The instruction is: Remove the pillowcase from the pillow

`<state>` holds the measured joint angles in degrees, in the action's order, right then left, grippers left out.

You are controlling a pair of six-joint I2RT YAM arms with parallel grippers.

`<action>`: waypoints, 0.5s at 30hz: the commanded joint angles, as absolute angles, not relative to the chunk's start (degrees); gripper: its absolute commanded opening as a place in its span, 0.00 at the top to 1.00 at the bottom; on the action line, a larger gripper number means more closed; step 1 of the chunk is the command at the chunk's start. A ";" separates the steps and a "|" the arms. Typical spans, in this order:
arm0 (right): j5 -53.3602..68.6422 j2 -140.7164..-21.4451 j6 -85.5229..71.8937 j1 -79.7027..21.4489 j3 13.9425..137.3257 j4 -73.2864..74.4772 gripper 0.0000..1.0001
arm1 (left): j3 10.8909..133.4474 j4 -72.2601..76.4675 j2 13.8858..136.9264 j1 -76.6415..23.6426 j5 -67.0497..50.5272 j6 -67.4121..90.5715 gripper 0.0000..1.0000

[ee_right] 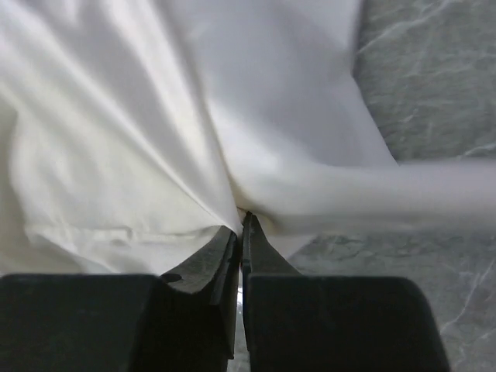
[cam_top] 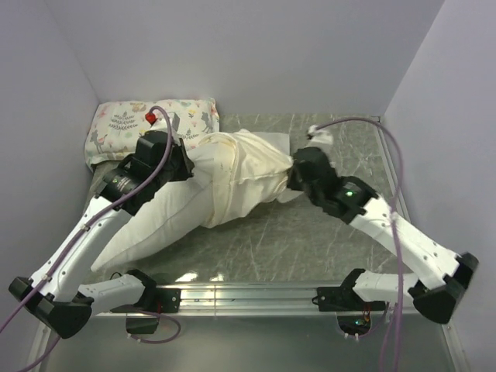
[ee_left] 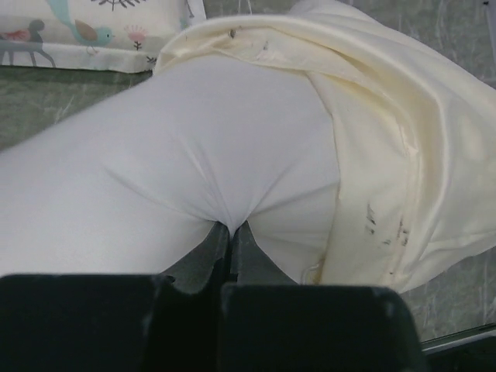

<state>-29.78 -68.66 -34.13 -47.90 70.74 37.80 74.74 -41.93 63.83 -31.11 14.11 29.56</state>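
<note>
The white pillow (cam_top: 167, 221) lies slantwise from the near left toward the middle of the table. The cream pillowcase (cam_top: 244, 174) covers only its far right end, bunched and wrinkled. My left gripper (cam_top: 188, 164) is shut on a pinch of the bare white pillow (ee_left: 155, 155), just beside the pillowcase's open edge (ee_left: 387, 139); its closed tips show in the left wrist view (ee_left: 231, 226). My right gripper (cam_top: 293, 177) is shut on a fold of the pillowcase (ee_right: 116, 155) at its right end, with the tips together in the right wrist view (ee_right: 240, 221). The fabric is pulled taut between the two.
A smaller floral-and-animal printed pillow (cam_top: 155, 120) lies against the back wall at the far left, also seen in the left wrist view (ee_left: 93, 31). Walls close in on the left, back and right. A metal rail (cam_top: 248, 294) runs along the near edge. The marble tabletop (cam_top: 310, 240) is bare at the right.
</note>
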 commanded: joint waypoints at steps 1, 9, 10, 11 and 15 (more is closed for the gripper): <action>-31.38 -60.05 -30.06 -37.73 69.61 39.46 0.96 | 81.30 -38.23 58.89 -26.81 17.84 27.07 1.00; -21.20 -57.39 -24.17 -12.68 68.82 38.32 1.00 | 82.18 -38.67 58.97 -20.48 15.12 26.54 1.00; -18.48 -58.00 -23.82 -8.57 68.99 38.06 1.00 | 82.00 -38.85 59.06 -19.87 14.68 26.19 1.00; -17.15 -58.44 -23.04 -6.44 69.08 37.36 1.00 | 81.48 -38.85 59.24 -18.47 14.07 26.02 1.00; -14.51 -61.25 -22.76 -2.12 70.83 36.92 1.00 | 80.07 -38.15 60.29 -14.60 9.42 25.58 1.00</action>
